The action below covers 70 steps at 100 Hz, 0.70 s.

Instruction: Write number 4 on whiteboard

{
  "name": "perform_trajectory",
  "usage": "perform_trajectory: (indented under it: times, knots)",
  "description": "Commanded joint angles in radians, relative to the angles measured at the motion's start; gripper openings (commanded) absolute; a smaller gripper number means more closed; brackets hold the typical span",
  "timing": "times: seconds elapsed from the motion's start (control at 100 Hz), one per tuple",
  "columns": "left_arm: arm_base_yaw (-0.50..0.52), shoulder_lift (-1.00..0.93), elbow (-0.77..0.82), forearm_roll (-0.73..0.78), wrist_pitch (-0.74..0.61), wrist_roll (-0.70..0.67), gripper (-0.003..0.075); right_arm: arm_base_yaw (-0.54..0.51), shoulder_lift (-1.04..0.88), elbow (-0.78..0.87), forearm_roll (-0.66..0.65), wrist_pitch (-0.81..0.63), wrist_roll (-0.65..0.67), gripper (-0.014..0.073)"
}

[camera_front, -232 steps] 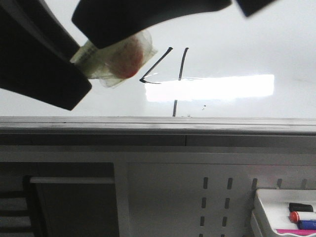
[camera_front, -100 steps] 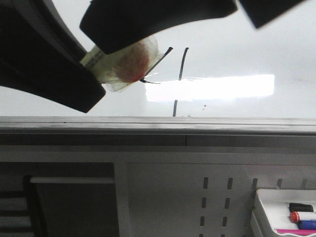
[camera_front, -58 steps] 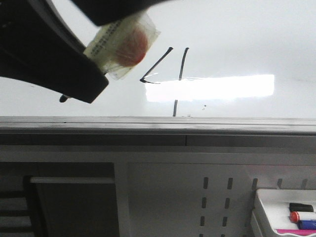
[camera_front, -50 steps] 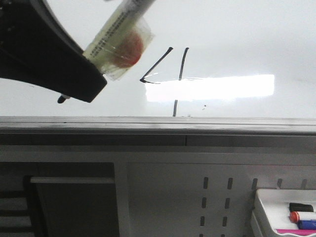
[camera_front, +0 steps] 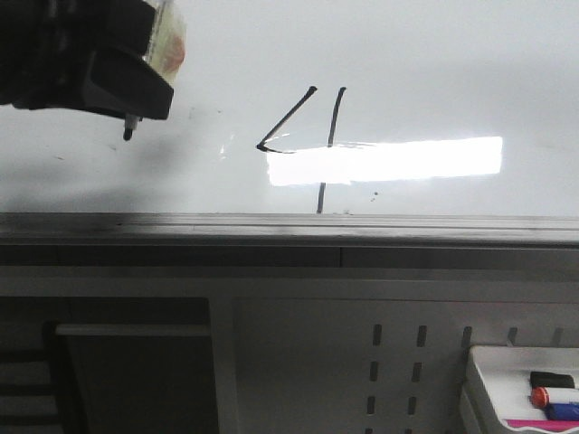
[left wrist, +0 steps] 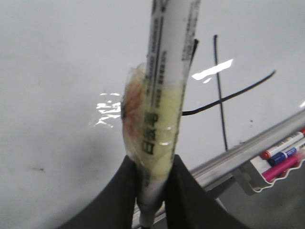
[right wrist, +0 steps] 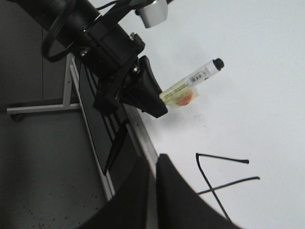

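Note:
The number 4 point(camera_front: 312, 145) stands in thin black strokes on the glossy whiteboard point(camera_front: 434, 63), partly washed out by a bright glare. My left gripper point(camera_front: 118, 81) is at the board's upper left, well left of the 4, shut on a white marker point(left wrist: 167, 90) wrapped in yellowish tape. The marker's dark tip point(camera_front: 127, 136) points down just off the board. In the left wrist view the fingers point(left wrist: 119, 191) clamp the marker's lower barrel, and the 4 point(left wrist: 219, 95) lies beyond it. My right gripper point(right wrist: 155, 160) is shut on nothing, over the board's edge beside the 4 point(right wrist: 214, 176).
A grey metal rail point(camera_front: 289, 226) runs along the board's near edge. A small white tray point(camera_front: 525, 389) with red, blue and black markers sits at the lower right, below the rail. The left arm's black wrist and cables point(right wrist: 95, 38) hang over the board's edge.
My left gripper has carried the marker leftward and away from the 4, which now shows fully. The dark shapes that crossed the top of the front view are gone.

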Motion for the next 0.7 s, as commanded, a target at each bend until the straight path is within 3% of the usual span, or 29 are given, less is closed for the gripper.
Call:
perform_trajectory:
  times: [0.0,0.26,0.69]
  knots:
    - [-0.008,0.026,-0.024,-0.07,-0.083,-0.011,-0.002,-0.024,-0.026,-0.027,0.02,-0.013,0.004,-0.0064]
    - [-0.018,0.094,-0.063,-0.107,-0.201,-0.01,-0.002,-0.03,-0.057,-0.027,0.024,0.028,0.004,-0.0064]
    - [-0.02,0.214,-0.16,-0.141,-0.177,-0.01,-0.002,-0.03,-0.057,-0.027,0.024,0.04,0.01,-0.0064]
